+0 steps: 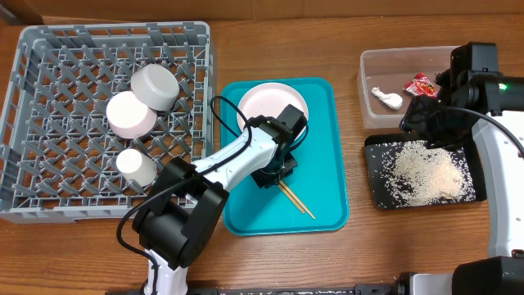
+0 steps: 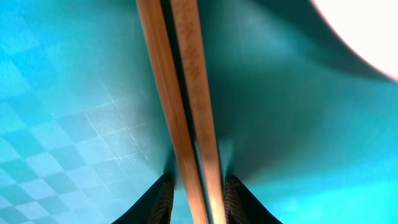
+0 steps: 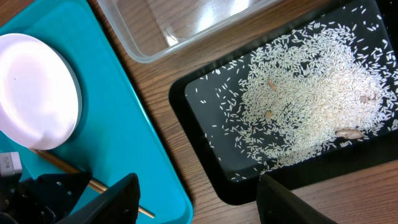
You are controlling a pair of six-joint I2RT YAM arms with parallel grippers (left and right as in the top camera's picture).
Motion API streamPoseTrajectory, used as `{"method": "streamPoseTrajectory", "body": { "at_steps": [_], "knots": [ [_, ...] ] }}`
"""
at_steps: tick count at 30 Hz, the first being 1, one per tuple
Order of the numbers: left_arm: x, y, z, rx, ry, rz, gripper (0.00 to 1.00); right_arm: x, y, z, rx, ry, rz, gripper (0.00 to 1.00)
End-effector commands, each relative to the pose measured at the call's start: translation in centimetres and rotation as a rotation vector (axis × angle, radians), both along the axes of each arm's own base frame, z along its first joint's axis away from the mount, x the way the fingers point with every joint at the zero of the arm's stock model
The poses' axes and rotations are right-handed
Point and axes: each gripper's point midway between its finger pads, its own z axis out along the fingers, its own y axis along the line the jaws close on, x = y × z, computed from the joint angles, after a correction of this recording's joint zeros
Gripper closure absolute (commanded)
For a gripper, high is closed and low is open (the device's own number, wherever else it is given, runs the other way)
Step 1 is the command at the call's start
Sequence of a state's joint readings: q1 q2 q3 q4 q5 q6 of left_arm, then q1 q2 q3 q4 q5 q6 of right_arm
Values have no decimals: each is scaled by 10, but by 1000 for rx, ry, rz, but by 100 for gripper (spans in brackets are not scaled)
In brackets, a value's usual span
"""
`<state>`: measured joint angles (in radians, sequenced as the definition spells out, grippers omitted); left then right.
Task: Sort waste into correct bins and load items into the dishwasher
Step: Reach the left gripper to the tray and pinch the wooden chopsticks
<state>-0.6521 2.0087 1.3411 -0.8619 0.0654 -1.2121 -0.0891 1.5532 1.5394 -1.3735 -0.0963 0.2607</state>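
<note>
My left gripper (image 1: 274, 174) is down on the teal tray (image 1: 327, 164), fingers closed in on the pair of wooden chopsticks (image 1: 299, 205), which lie flat. The left wrist view shows the chopsticks (image 2: 186, 112) running between the fingertips (image 2: 198, 186). The white plate (image 1: 266, 102) sits at the tray's far end. The grey bowl (image 1: 155, 86), white bowl (image 1: 131, 115) and small cup (image 1: 135, 164) sit in the grey dish rack (image 1: 24, 49). The red wrapper (image 1: 422, 84) and white scrap (image 1: 387, 98) lie in the clear tub (image 1: 372, 70). Rice (image 1: 426, 172) covers the black tray (image 1: 372, 176). My right gripper (image 3: 196, 180) is open and empty above the black tray's far edge.
The right wrist view shows the teal tray (image 3: 130, 124), the plate (image 3: 34, 90), a chopstick (image 3: 59, 165) and the clear tub (image 3: 186, 25). A strip of bare wood separates the teal tray from the black tray. The right arm's body hangs over the tub's right end.
</note>
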Motion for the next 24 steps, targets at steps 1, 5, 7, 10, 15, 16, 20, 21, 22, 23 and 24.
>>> {"method": "streamPoseTrajectory", "body": {
  "at_steps": [1,5,7,10,15,16,20,21,22,23,24],
  "knots": [
    [-17,6,-13,3,63,-5,66,3,-2,16,-16,-56,3,38],
    [-18,7,-18,1,61,1,71,3,-2,16,-16,-56,3,38],
    [-18,7,-18,-1,59,0,76,2,-2,16,-16,-55,3,38],
    [-17,6,-18,-4,56,-3,84,2,-2,16,-16,-55,3,38],
    [-20,2,-17,-28,75,-4,96,2,-2,16,-16,-55,3,38],
    [-21,2,-17,-32,77,-12,96,2,-2,16,-16,-55,3,38],
    [-23,-1,-15,-48,92,-33,96,2,-2,16,-16,-55,3,38],
    [-24,-1,-14,-50,93,-34,96,2,-2,16,-16,-55,3,38],
    [-24,-2,-12,-56,94,-36,96,2,-2,16,-16,-55,3,38],
    [-24,-3,-10,-63,95,-36,96,2,-2,16,-16,-55,3,38],
    [-24,-4,-6,-72,88,-36,96,2,-2,16,-16,-55,4,38]
  ]
}}
